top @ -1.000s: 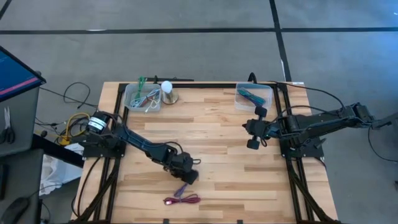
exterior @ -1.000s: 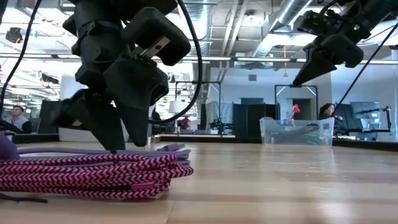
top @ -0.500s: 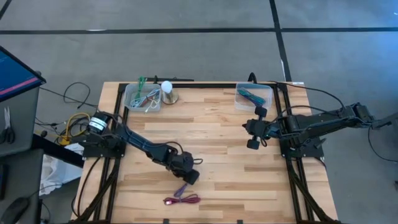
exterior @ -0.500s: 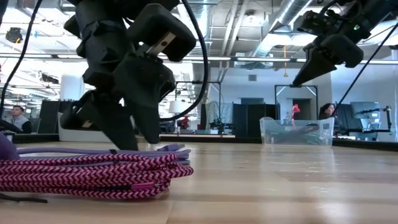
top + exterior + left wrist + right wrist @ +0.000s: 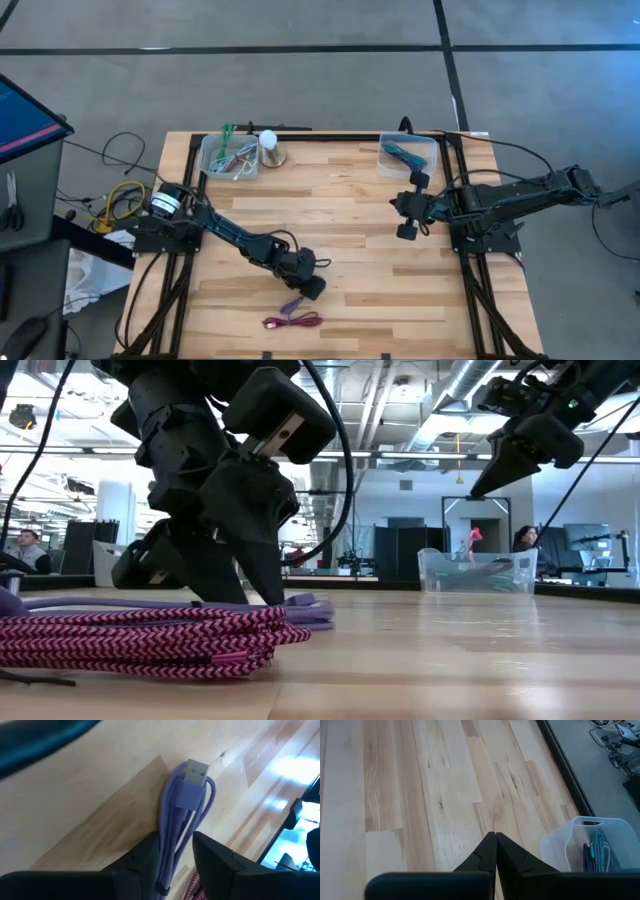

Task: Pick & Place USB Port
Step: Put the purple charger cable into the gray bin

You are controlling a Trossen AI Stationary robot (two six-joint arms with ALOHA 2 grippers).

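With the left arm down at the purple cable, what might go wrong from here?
The left end effector straddles the purple cable bundle near one end, fingers not yet closed; the loops may slip or fan out on lifting. The pink braided cable lies against it and might be dragged along.

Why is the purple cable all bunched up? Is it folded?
Folded. The purple cable lies doubled in loops on the table, silver plug at one end, between the left end effector fingers.

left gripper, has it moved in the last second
Yes. In the high view the left gripper has slid slightly rightward over the purple cable, while the pink cable has stayed put.
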